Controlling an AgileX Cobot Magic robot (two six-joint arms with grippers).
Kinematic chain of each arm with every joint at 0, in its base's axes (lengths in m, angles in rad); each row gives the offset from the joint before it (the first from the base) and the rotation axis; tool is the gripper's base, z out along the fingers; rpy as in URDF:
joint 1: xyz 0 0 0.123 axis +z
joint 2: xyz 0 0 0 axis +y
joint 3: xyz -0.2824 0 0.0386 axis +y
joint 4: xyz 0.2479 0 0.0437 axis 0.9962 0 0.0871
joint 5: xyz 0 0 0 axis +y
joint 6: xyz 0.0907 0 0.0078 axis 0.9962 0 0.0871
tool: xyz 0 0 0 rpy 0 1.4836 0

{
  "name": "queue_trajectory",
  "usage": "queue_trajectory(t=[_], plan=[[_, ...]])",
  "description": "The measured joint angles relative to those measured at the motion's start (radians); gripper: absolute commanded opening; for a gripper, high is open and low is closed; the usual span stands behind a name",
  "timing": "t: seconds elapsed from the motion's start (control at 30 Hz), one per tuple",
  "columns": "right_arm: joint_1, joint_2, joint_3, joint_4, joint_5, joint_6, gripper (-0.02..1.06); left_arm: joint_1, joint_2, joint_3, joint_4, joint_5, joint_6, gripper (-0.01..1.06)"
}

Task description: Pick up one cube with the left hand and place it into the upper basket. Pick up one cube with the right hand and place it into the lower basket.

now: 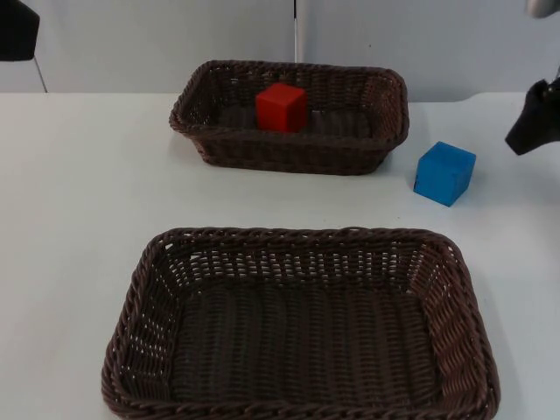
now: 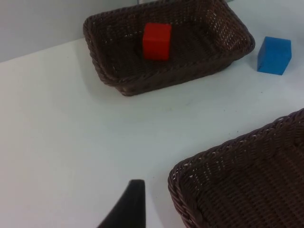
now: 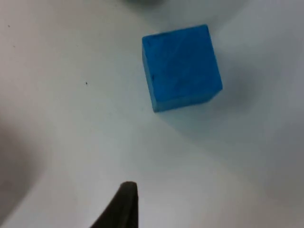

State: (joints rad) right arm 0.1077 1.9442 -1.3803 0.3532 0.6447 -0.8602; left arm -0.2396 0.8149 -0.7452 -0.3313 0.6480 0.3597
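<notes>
Top view looks down on a white counter that runs back to a grey partition wall. Two dark brown wicker baskets stand on it: the upper basket close to the wall and the lower basket nearest the camera, well apart from each other. A red cube sits upright inside the upper basket, towards its middle. A blue cube rests on the bare counter just beside the upper basket's right end, clear of the rim, and outside the lower basket.

Left claw hangs high at the counter's far left edge, well away from both baskets; whether its fingers are apart or together cannot be told. From the left wrist view the red cube lies in the upper basket, with the blue cube to the basket's right.

Right claw hovers above the counter near the blue cube, apart from it; its finger state cannot be told either.
</notes>
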Motion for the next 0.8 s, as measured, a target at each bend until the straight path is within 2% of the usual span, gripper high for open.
queue_trajectory(t=[0.27,0.33,0.47,0.63,0.8], plan=[[0.007,0.167,-0.122,0.177,-0.005,-0.159,1.05,0.000,0.000,0.000,0.004,0.000,0.000,1.05],[0.018,0.185,-0.133,0.179,-0.017,-0.167,1.05,0.000,0.000,0.000,0.004,0.000,0.000,1.05],[0.077,0.245,-0.155,0.192,-0.111,-0.179,1.05,0.000,0.000,0.000,0.004,0.000,0.000,1.05],[0.115,0.289,-0.155,0.196,-0.182,-0.180,1.05,0.000,0.000,0.000,0.006,0.000,0.000,1.05],[0.119,0.320,-0.155,0.196,-0.205,-0.180,1.05,0.000,0.000,0.000,0.006,0.000,0.000,1.05]])
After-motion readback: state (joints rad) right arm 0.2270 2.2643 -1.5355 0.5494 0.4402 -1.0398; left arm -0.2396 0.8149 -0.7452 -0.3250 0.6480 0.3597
